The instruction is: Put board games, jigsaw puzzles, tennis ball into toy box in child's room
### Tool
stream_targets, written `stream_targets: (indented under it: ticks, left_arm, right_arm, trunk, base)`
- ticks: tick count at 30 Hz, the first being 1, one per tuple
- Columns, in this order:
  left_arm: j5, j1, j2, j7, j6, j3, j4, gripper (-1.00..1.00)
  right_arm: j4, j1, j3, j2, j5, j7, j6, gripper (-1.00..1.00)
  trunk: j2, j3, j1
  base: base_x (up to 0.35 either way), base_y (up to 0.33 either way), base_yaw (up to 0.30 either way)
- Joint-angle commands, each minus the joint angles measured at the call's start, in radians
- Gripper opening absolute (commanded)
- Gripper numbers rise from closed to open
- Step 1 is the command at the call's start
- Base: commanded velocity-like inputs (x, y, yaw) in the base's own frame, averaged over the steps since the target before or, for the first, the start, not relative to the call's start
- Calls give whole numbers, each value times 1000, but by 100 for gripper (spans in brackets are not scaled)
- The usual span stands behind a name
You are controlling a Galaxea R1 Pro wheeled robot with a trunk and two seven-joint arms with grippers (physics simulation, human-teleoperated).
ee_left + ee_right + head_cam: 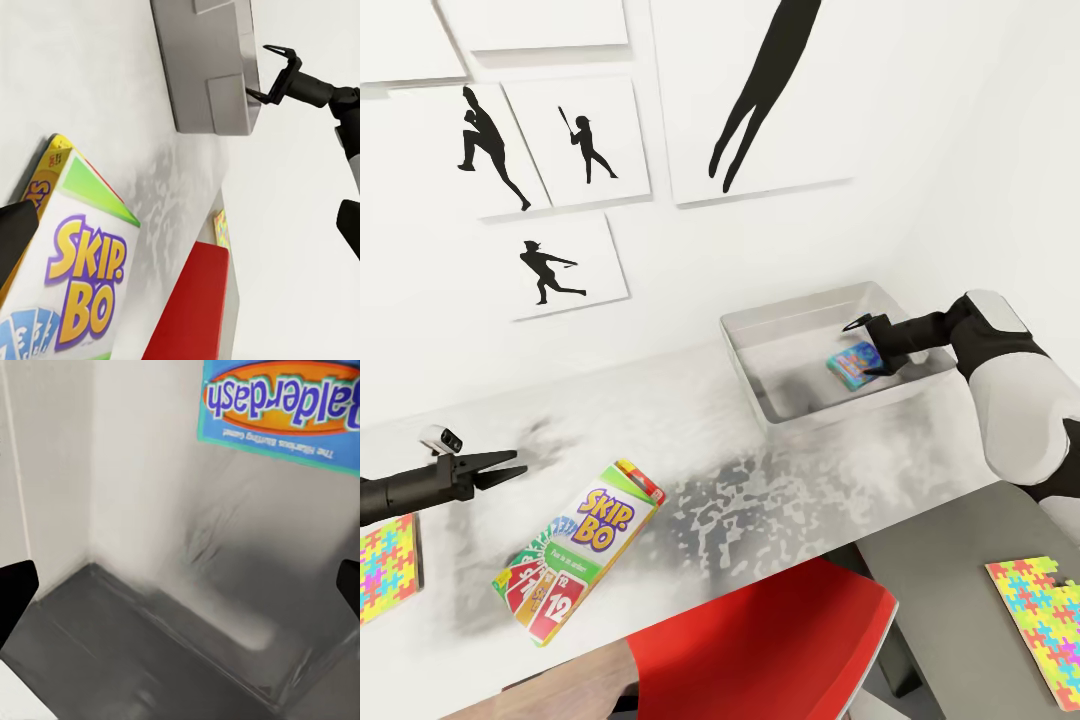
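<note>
The blue board game lies tilted inside the light grey toy box at the back of the table. My right gripper hangs open just over it; its wrist view shows the "Balderdash" lid on the box floor, free of both fingers. The Skip-Bo game lies on the pale top near the front. My left gripper stands open just left of it, close to its corner. One jigsaw puzzle lies far left, another on the lower dark top. The tennis ball is out of view.
A red chair is pushed in under the table's front edge. The white wall with black silhouette posters runs right behind the table. The left wrist view shows the toy box with the right gripper at its rim.
</note>
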Motion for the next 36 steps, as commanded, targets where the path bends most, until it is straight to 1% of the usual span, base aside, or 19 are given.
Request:
stream_targets:
  ticks: [1,22,36]
  left_arm:
    - [-1,0,0,-4,11,0,0,100]
    - [-2,0,0,-4,11,-1,0,100]
    - [-2,0,0,-4,11,-1,0,100]
  right_arm:
    - [-1,-1,-5,0,-7,-10,1,100]
    - [-3,-2,-6,1,-7,-10,3,100]
    - [-115,-3,-7,2,-14,-10,15,100]
  trunk:
    - [-2,-1,1]
    - [-2,-1,1]
    - [-2,-1,1]
  base:
    - [0,0,0]
    - [0,0,0]
    - [0,0,0]
